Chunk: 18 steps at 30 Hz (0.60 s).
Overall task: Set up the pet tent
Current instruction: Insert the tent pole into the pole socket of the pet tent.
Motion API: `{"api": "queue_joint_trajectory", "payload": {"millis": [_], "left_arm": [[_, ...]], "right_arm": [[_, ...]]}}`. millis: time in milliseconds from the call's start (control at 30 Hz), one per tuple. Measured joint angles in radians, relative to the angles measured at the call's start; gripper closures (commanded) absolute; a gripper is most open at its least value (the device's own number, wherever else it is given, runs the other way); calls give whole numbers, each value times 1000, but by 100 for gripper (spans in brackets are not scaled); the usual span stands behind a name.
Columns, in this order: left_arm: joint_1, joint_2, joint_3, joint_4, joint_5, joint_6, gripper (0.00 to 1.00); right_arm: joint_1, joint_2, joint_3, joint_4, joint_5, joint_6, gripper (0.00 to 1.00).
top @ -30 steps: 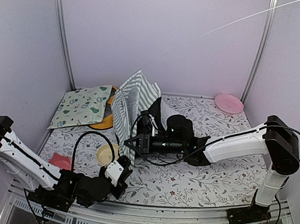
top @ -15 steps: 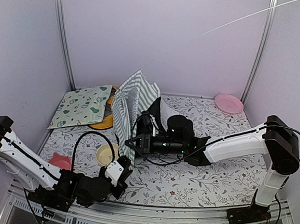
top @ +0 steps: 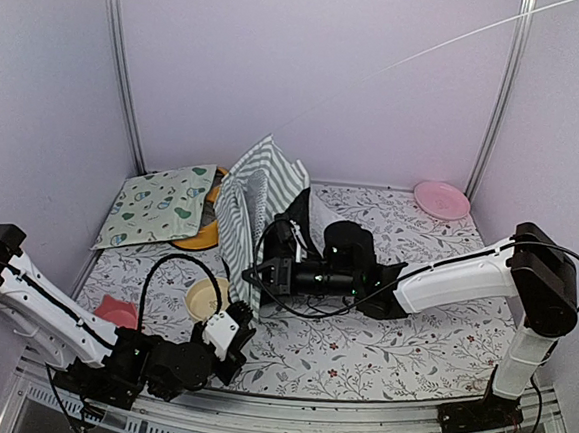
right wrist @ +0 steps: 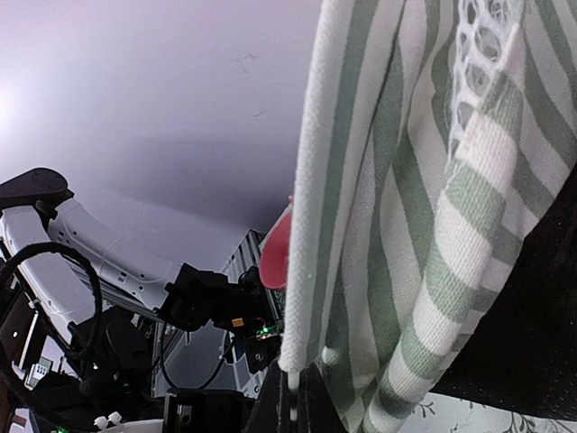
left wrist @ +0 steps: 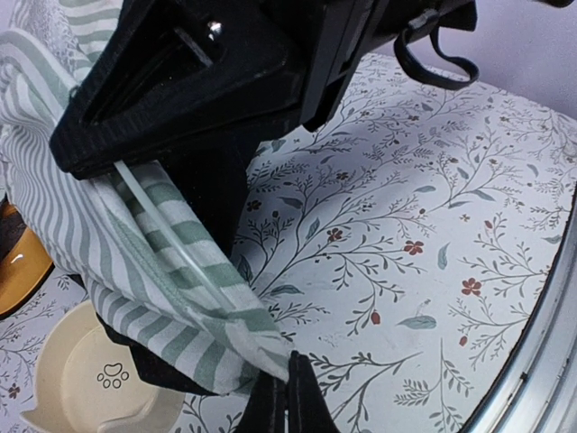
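Treat the pet tent (top: 257, 189), slumped at the left-middle of the bench (top: 430, 338), as light, limp cloth on springy poles (left wrist: 171, 244). Grip hems, never the lace (right wrist: 482, 36). Right gripper (top: 251, 274) pinched shut on the striped edge; left gripper (left wrist: 287, 397) seemingly closed on a lower corner.

pet tent (top: 254, 192) centre, mat (top: 160, 207) left, plate (top: 441, 199) far right
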Motion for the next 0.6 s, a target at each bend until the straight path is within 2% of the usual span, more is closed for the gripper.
{"api": "queue_joint_trajectory", "payload": {"millis": [600], "left_arm": [[0, 0, 0, 0, 0, -3, 100]], "right_arm": [[6, 11, 19, 0, -18, 11, 100]]}}
